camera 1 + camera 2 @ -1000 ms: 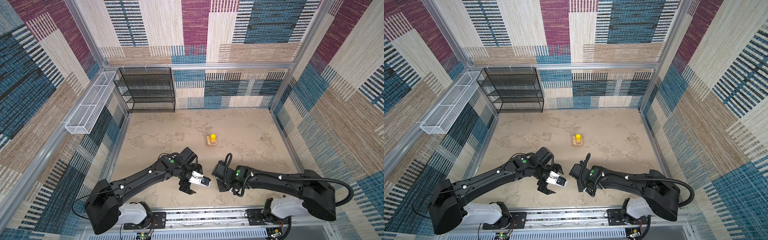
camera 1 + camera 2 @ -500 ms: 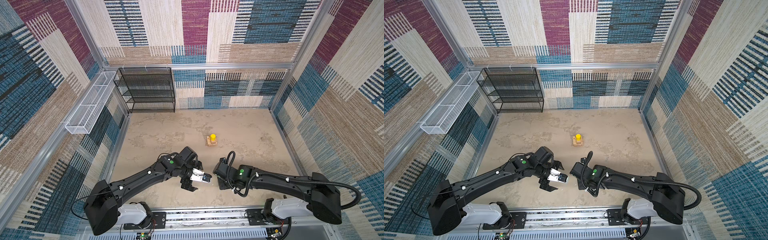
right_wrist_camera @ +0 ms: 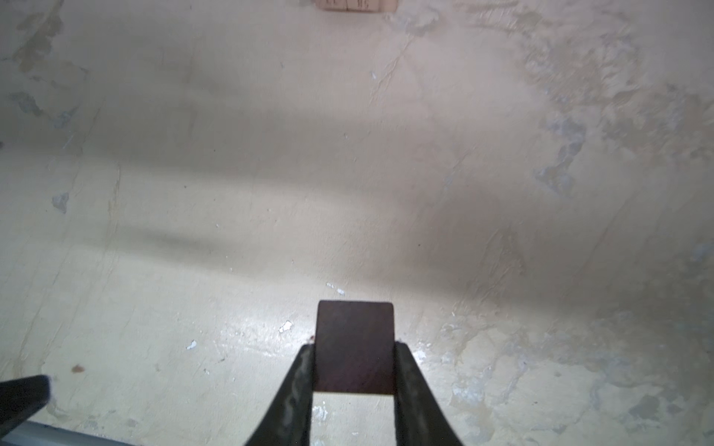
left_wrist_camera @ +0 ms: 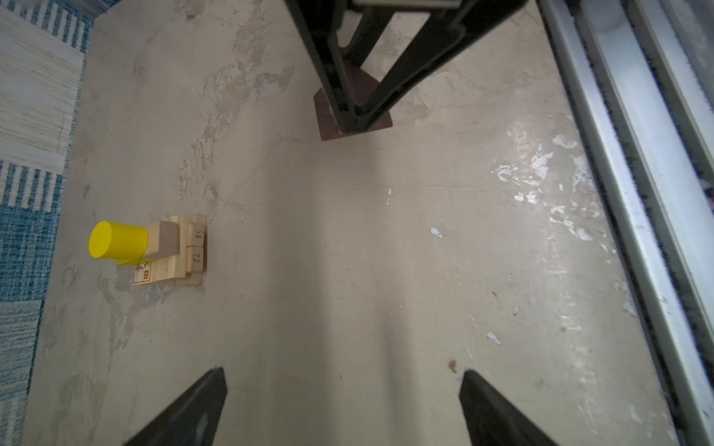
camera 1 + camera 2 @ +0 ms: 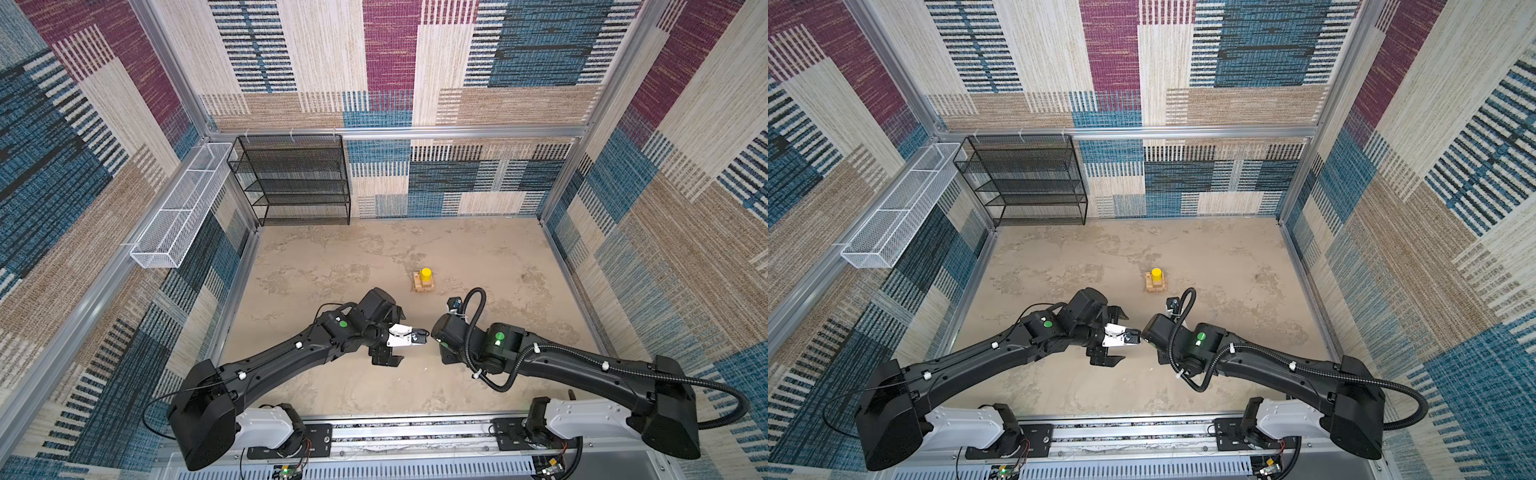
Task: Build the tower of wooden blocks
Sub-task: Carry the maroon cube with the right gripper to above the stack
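The wood block tower [image 5: 424, 283] [image 5: 1155, 283] stands mid-floor: crossed pale planks, a tan cube and a yellow cylinder [image 4: 118, 239] on top. In the left wrist view the tower [image 4: 174, 251] stands off to one side of my open left gripper [image 4: 343, 373], which has bare floor between its fingers. My right gripper [image 3: 353, 346] is shut on a dark brown wood block [image 3: 354, 332], low over the floor. The left wrist view shows that block [image 4: 357, 83] from the side, roof-shaped. In both top views the right wrist [image 5: 451, 332] hides its jaws and the block.
A black wire shelf [image 5: 291, 183] stands at the back left. A white wire basket [image 5: 178, 212] hangs on the left wall. A metal rail [image 4: 637, 193] runs along the front edge. The two wrists nearly face each other, close to the front.
The right wrist has shifted slightly away from the front rail, its grip on the brown block unchanged. The left gripper has drifted the same way, still open.
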